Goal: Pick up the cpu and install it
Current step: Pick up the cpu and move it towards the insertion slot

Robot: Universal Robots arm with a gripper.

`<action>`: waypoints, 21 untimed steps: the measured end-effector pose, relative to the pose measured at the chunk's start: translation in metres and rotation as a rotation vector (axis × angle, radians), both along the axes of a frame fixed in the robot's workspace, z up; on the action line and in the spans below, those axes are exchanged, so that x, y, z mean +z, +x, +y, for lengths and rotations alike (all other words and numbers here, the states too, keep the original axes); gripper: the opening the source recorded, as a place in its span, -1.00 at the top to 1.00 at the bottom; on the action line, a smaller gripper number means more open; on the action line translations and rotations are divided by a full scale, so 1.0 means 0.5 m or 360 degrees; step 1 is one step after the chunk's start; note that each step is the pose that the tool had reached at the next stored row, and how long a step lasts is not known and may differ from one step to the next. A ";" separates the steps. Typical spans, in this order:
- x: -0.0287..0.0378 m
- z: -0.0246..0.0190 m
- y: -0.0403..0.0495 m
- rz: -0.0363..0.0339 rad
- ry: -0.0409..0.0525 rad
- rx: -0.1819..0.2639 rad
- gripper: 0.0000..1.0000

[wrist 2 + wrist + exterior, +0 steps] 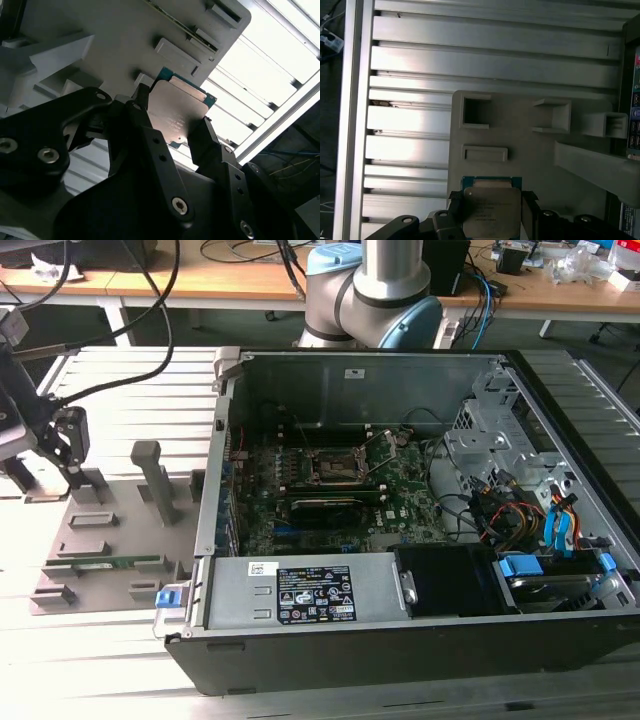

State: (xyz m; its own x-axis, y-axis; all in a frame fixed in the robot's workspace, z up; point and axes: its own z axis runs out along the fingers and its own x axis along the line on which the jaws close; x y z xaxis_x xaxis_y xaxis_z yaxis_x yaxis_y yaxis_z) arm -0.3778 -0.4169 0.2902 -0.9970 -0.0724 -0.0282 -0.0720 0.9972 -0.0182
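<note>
Closed on the cpu (182,107) by two opposite edges, as seen in both wrist views, with the gripper (175,114) fingers touching its sides and the dull silvery top plate facing the cameras. Apparently lifted well above the grey fixture plate (530,155), though hard to confirm. Placed, in the exterior view, at that view's left above the same plate, well apart from the open computer case (420,640) and the dark socket frame (335,468) on the motherboard. Judged to be the carrying part of the job. Hold the chip flat and level, press only on its edges, never on the underside, and move smoothly to avoid a slip or twist between the fingers. Mind the tall grey posts (150,475) on the plate and the near case wall (215,470) for clearance. Leave the green memory stick (112,563) undisturbed in its slot.
</note>
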 end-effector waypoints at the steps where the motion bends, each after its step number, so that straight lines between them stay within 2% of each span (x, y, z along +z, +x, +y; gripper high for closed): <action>1: 0.002 0.0001 0.000 0.0000 0.0000 0.0000 -0.10; 9: 0.016 0.0001 0.000 0.0000 0.0000 0.0000 -0.10; 21: 0.052 0.0002 0.000 0.0000 0.0000 0.0000 -0.10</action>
